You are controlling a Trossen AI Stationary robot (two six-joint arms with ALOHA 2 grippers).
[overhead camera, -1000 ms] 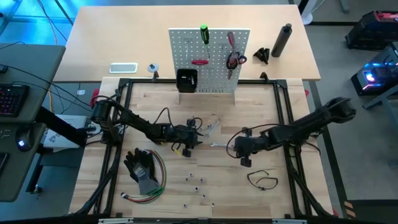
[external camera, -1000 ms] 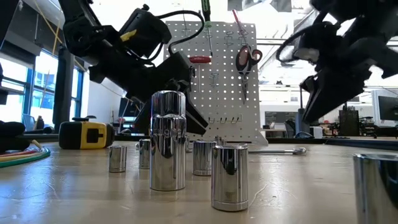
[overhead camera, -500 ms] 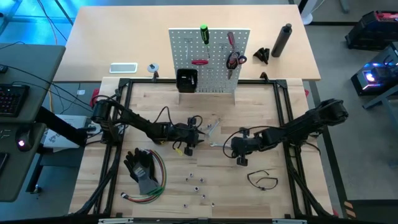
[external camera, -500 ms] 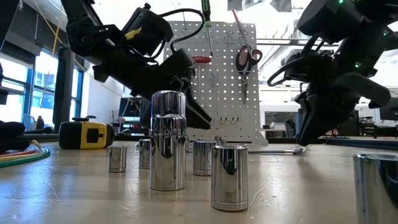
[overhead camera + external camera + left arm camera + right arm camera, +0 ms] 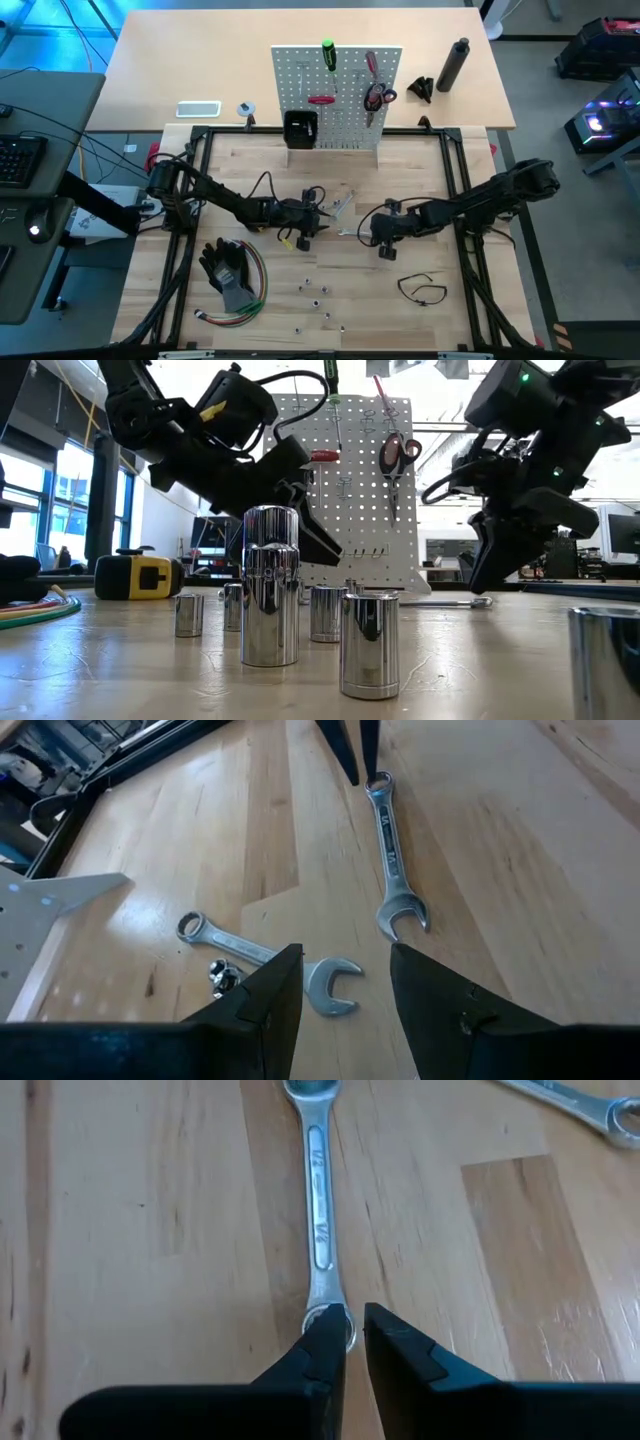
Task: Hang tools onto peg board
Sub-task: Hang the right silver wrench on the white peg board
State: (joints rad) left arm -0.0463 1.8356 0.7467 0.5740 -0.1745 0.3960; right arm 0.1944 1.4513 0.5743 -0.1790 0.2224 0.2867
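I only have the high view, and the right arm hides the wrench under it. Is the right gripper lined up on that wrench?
Observer: Yes. In the right wrist view, the right gripper sits at the ring end of the wrench, which lies flat on the table.
Operator: Are its fingers closed on it?
Observer: Not visibly. A narrow gap shows between them, with the ring end at their tips.
Operator: And the left gripper?
Observer: The left gripper is open and empty, above the second wrench.
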